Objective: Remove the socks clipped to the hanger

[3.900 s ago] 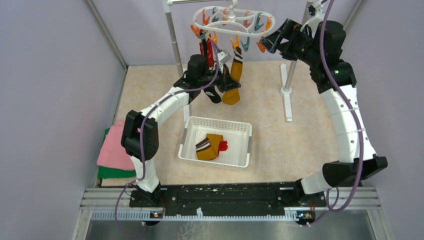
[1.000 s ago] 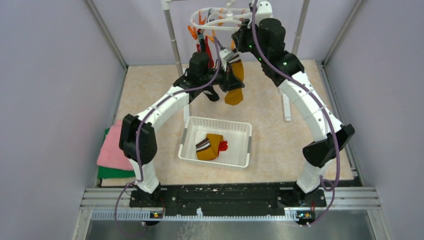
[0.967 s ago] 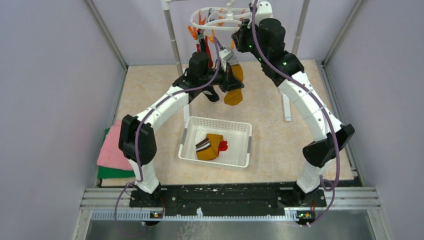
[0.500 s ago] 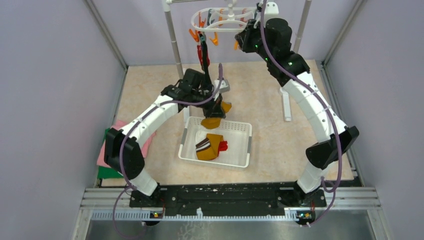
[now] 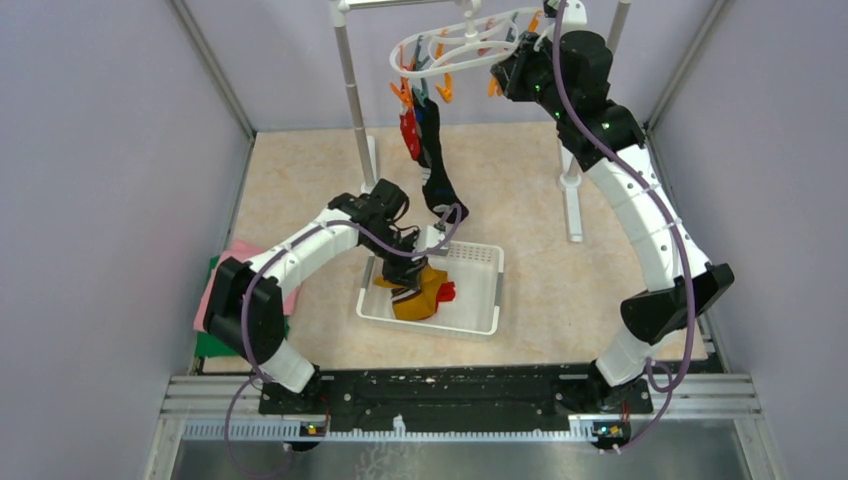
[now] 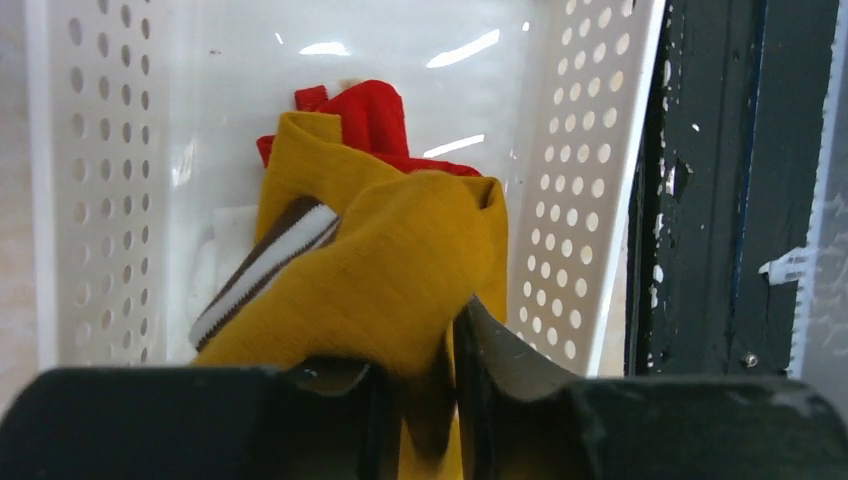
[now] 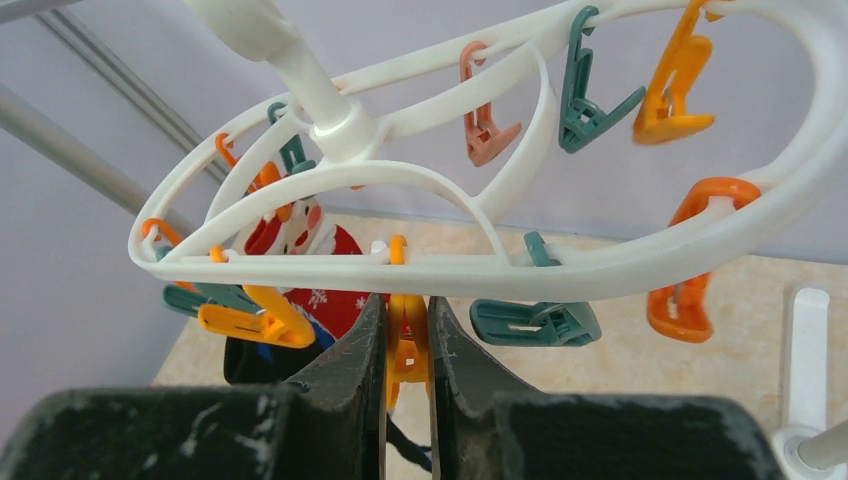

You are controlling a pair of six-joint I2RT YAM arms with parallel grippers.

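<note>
Jaws of left gripper (image 6: 420, 345) release mustard-yellow fabric sock (image 6: 400, 250) over white perforated plastic basket (image 6: 580, 200) (red sock (image 6: 365, 115) inside); right gripper (image 7: 407, 350) clamps orange plastic clip (image 7: 407, 325) on white oval hanger (image 7: 560, 270).

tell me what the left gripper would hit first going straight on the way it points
The mustard sock being released from the left gripper bunches right ahead of it; past that, probably the other socks lying in the basket, then its floor. Depth is hard to judge.
</note>
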